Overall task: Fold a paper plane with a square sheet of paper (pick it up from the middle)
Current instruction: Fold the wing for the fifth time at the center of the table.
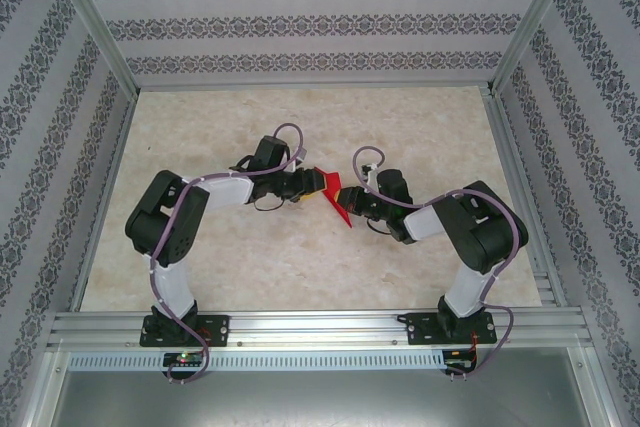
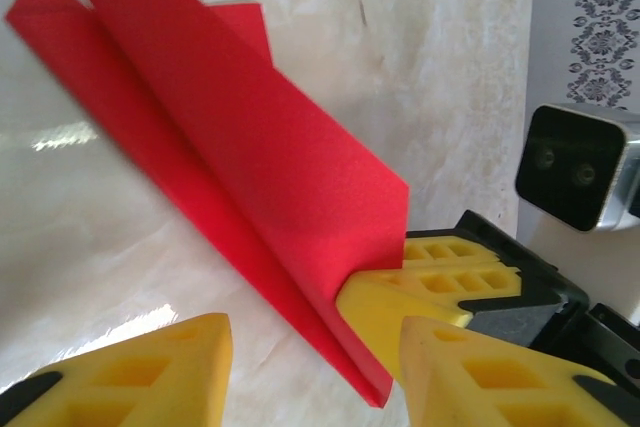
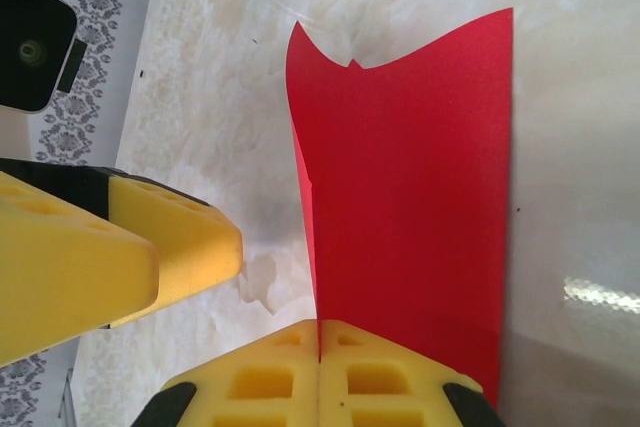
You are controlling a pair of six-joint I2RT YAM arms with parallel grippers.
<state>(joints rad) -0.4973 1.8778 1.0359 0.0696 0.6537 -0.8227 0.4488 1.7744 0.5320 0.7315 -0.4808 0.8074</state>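
Note:
The red sheet of paper (image 1: 341, 206) is folded into a narrow creased shape and held above the middle of the table. My right gripper (image 3: 320, 335) is shut on its crease, and the paper (image 3: 410, 167) rises away from the closed fingers. In the left wrist view the folded paper (image 2: 250, 147) runs diagonally, with the right gripper's yellow fingers (image 2: 425, 287) pinching its lower end. My left gripper (image 2: 318, 347) is open, its jaws standing either side of that end without touching the paper. From above, the left gripper (image 1: 316, 185) faces the right gripper (image 1: 352, 197) closely.
The marble-patterned table (image 1: 300, 267) is bounded by patterned walls and an aluminium rail (image 1: 320, 327) at the near edge. The right arm's wrist camera (image 2: 575, 167) sits close by on the right of the left wrist view. Both left fingers show beside the paper.

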